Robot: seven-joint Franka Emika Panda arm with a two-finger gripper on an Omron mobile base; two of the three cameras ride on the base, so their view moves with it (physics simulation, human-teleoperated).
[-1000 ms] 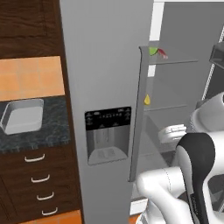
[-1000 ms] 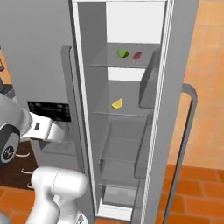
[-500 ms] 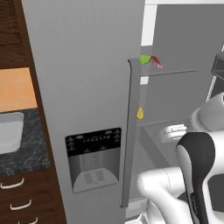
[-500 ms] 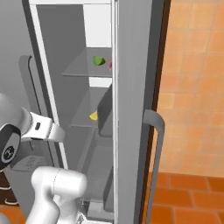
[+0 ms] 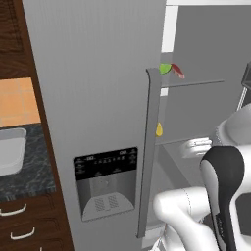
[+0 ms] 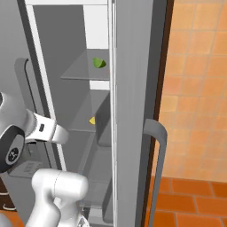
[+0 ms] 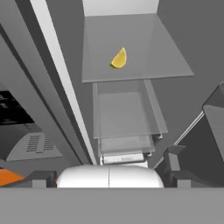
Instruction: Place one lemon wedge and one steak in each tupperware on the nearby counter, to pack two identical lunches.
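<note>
hand view: yellow lemon wedge (image 7: 118, 58) on fridge shelf (image 7: 166, 65)

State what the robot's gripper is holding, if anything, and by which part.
Nothing is held. The gripper has nothing between its fingertips; the yellow lemon wedge lies apart on the fridge shelf.

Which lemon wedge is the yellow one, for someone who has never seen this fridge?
Look inside the open fridge. Two glass shelves sit one above the other; the yellow lemon wedge lies alone on the lower shelf. The wedge on the upper shelf is green, beside a red steak.
</note>
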